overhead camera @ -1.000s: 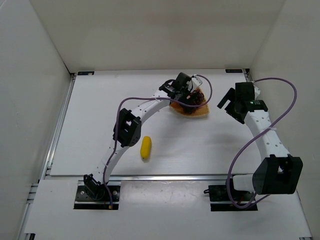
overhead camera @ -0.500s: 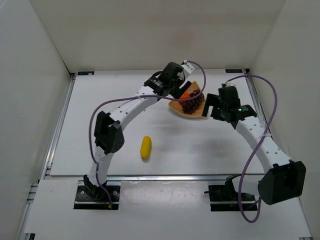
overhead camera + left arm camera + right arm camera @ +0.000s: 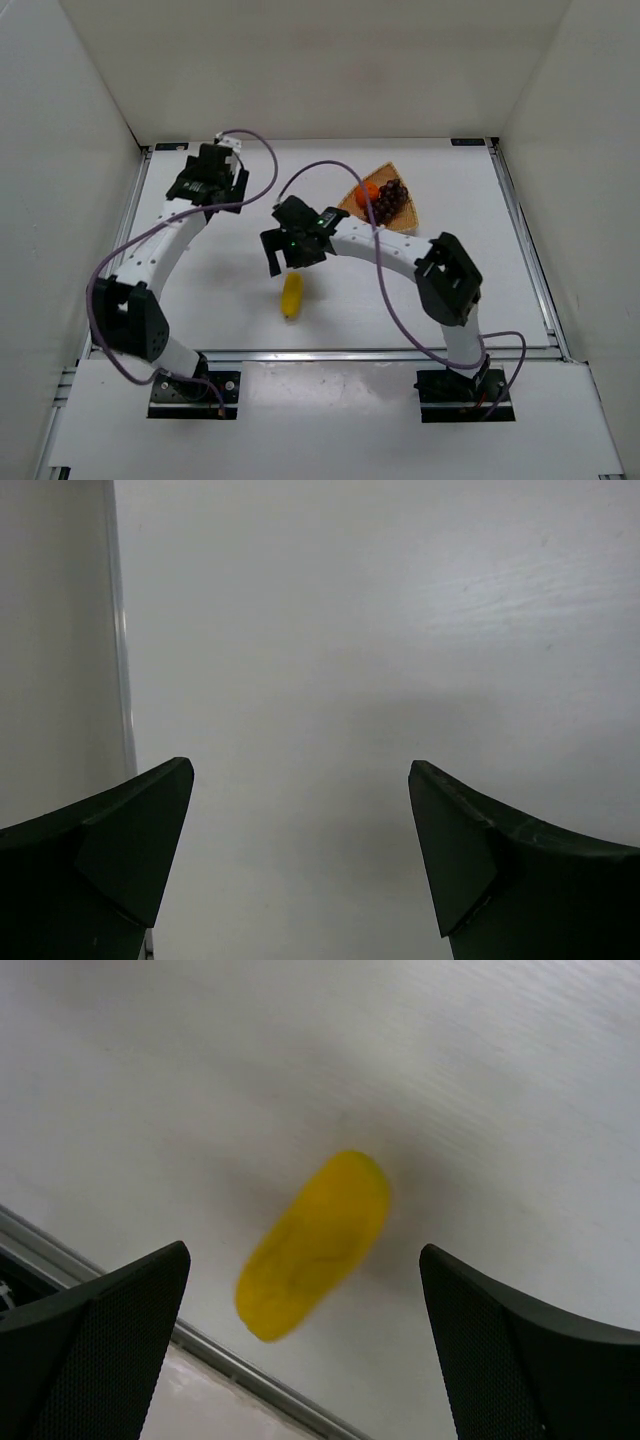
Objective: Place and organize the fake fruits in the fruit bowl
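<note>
The left arm [image 3: 165, 240] and right arm [image 3: 385, 248] share white links and black joints. Purple cables [image 3: 247, 132] loop along both. The jaws are dark wedges, the right pair finely textured.

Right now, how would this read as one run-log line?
left gripper open, empty | right gripper open above elongated yellow plastic fruit | round orange fruit, dark grape bunch in tan wicker basket
</note>
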Action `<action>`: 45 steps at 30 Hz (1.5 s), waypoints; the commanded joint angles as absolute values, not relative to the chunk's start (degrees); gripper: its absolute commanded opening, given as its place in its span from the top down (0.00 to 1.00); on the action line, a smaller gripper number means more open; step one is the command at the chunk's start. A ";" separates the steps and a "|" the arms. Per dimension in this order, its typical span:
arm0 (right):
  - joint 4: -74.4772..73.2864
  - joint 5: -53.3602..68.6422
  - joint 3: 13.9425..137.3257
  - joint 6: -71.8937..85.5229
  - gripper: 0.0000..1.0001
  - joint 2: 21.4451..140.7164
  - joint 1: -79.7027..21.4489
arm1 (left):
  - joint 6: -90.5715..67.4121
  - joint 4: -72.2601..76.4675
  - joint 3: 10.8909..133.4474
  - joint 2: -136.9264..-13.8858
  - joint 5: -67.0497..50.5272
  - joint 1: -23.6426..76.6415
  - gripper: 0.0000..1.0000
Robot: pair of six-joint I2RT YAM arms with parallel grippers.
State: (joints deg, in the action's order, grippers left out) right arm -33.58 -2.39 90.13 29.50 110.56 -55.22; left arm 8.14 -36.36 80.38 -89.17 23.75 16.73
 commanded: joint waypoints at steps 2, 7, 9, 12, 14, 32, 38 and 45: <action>-41.48 1.49 95.89 34.45 0.01 118.47 -56.24 | 5.71 -36.47 72.96 -76.14 23.20 13.10 0.00; -44.20 -0.18 94.39 36.29 0.01 120.93 -58.54 | 4.22 -36.47 65.93 -70.32 21.19 8.61 0.00; -44.74 -1.75 94.39 36.83 0.03 120.94 -59.14 | 3.34 -36.47 64.61 -68.57 19.34 7.91 0.00; -44.21 -2.90 92.12 36.83 0.20 119.71 -59.67 | 2.81 -36.47 63.90 -68.03 17.05 6.51 0.00; -44.21 -2.37 92.11 35.78 0.41 119.71 -60.20 | 2.29 -37.00 63.90 -68.03 16.52 5.80 0.00; -46.85 -12.32 84.55 34.53 0.91 100.72 -22.81 | 2.29 -38.06 65.57 -69.26 15.38 3.08 0.00; -43.86 -3.61 90.51 40.61 0.93 108.00 -13.28 | 3.43 -38.06 66.70 -71.71 17.66 2.55 0.00; -45.00 -1.05 98.69 41.22 0.88 115.75 -12.57 | 3.43 -38.06 69.17 -77.77 19.25 2.55 0.00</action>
